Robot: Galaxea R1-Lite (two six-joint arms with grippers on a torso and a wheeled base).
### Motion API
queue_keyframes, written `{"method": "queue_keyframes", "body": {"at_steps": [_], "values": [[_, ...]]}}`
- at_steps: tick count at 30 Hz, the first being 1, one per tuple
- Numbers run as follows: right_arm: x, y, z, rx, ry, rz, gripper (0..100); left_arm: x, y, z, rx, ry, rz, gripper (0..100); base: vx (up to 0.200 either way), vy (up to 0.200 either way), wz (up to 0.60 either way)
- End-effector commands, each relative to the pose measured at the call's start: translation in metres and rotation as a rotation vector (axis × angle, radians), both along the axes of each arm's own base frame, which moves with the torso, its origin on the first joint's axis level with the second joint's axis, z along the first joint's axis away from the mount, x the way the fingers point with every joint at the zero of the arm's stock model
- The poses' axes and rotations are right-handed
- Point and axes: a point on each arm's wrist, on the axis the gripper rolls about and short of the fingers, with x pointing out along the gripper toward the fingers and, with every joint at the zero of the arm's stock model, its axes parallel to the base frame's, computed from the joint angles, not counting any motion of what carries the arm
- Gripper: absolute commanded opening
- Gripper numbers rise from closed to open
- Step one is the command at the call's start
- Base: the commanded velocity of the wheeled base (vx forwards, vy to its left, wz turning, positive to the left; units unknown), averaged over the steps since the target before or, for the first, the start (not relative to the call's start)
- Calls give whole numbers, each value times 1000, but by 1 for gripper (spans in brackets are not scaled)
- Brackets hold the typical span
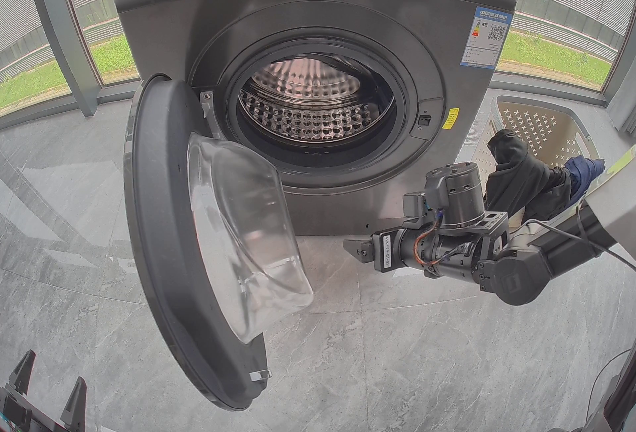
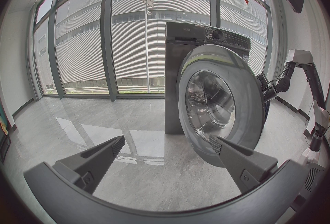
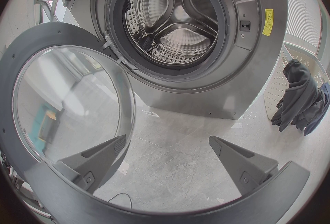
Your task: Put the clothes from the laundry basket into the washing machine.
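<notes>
- The right gripper (image 3: 166, 139) hangs low over the floor (image 1: 411, 347), in front of the washing machine (image 1: 318, 3). Its two fingers are spread wide and hold nothing.
- Just to its left, the round door (image 1: 159, 241) stands swung wide open (its clear, bowl-shaped window bulges toward the arm).
- Past the gripper, the shiny drum (image 1: 311, 99) is open to see.
- The laundry basket (image 1: 540, 125) stands on the floor, just beside the machine's right side.
- The clothes are in the basket. A dark grey piece (image 1: 523, 178) hangs over its front rim, and a blue piece (image 1: 586, 170) touches it on the right.
- The left gripper (image 2: 165, 139) sits low at the left near corner of the floor, well apart from the machine. Its fingers are spread wide too and hold nothing.
</notes>
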Motion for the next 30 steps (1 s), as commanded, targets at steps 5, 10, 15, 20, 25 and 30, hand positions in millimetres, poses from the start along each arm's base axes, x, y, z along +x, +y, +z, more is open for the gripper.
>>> {"method": "queue_keyframes", "body": {"at_steps": [5, 10, 15, 20, 25, 30], "values": [[-7, 36, -7, 3, -4, 75, 100, 0, 0, -5, 0, 3, 0, 100, 0, 0, 0], [-7, 49, -6, 35, -3, 86, 100, 0, 0, -5, 0, 3, 0, 100, -120, 0, 0], [-4, 57, -10, 36, -2, 97, 100, 0, 0, -5, 0, 3, 0, 100, -200, 0, 0], [-21, 77, -9, 60, 1, 153, 100, 0, 0, -5, 0, 3, 0, 100, -40, 0, 0], [-23, 85, 0, 108, -18, 161, 100, 0, 0, -5, 0, 3, 0, 100, 0, 0, 0], [-8, 87, -1, 117, -32, 137, 100, 0, 0, -5, 0, 3, 0, 100, 0, 0, 0]]}}
